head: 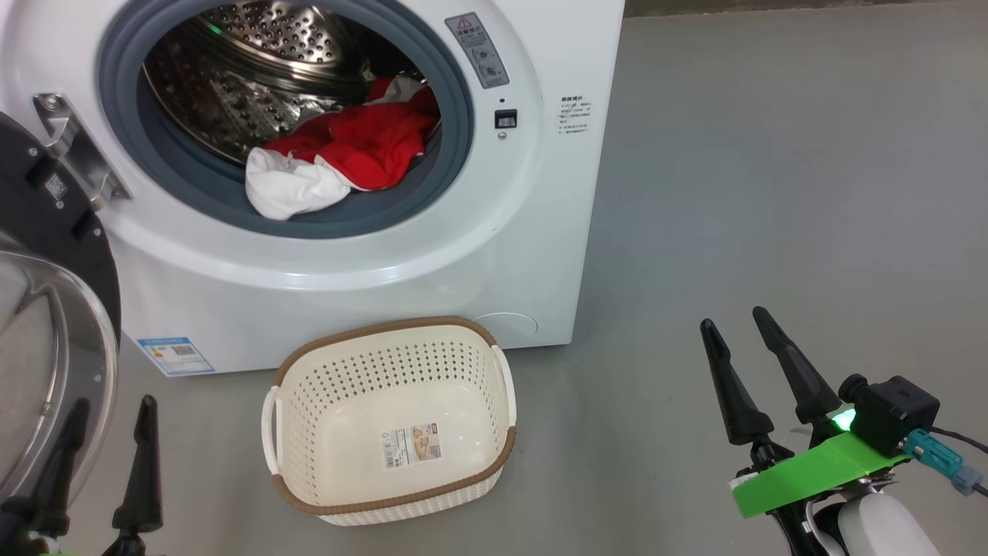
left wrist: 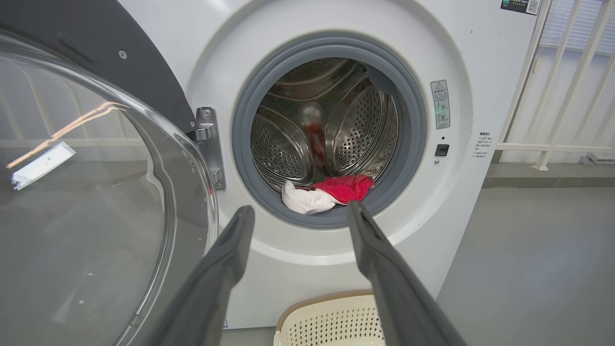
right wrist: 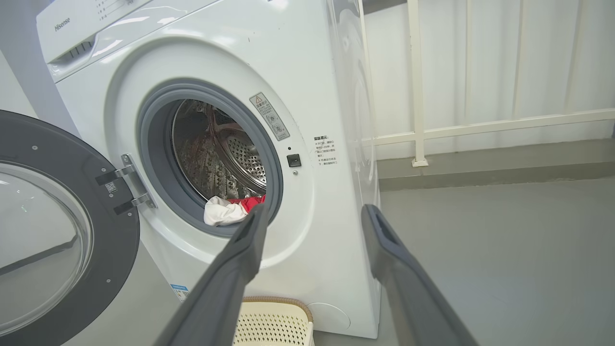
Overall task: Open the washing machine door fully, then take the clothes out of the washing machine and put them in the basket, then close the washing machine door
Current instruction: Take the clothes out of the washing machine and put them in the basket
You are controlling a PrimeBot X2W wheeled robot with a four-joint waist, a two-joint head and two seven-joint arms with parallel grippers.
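The white washing machine [head: 401, 262] stands with its round door [head: 46, 324] swung wide to the left on its hinge. Red and white clothes [head: 340, 154] lie on the grey gasket at the drum's mouth, also seen as clothes [left wrist: 326, 194] and clothes [right wrist: 230, 211]. The cream basket [head: 390, 421] sits on the floor in front of the machine, with nothing inside. My left gripper [head: 112, 409] stands open at the lower left, close beside the door glass. My right gripper [head: 733, 320] stands open at the lower right, well away from the machine.
Grey floor [head: 772, 193] spreads to the right of the machine. A white railing [right wrist: 418, 96] runs along the wall behind the machine's right side. The open door's glass bowl [left wrist: 86, 192] bulges out close to my left fingers.
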